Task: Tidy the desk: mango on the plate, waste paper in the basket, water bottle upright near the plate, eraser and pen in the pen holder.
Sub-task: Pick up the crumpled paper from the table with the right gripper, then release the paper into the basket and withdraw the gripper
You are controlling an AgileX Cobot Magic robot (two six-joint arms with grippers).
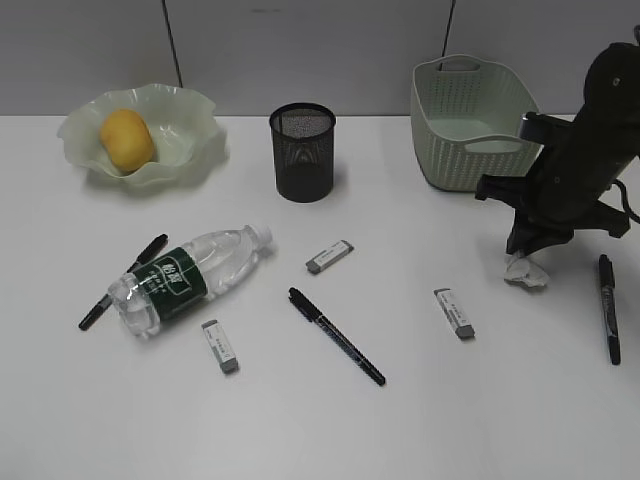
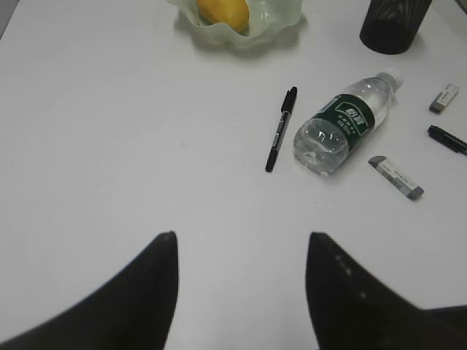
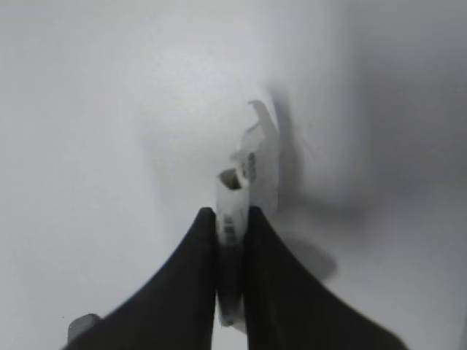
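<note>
Here, right end effector (image 3: 230, 222) pinching waste paper (image 3: 255, 157)

Slanted front view over the desk (image 1: 400, 420); both wrist views downward, right far closer

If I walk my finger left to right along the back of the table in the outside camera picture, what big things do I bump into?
Wavy-rimmed pale green plate holding the yellow-orange mango → black wire-mesh pen holder → pale green woven-pattern basket → the black right gripper, shut on the crumpled white waste paper.
</note>
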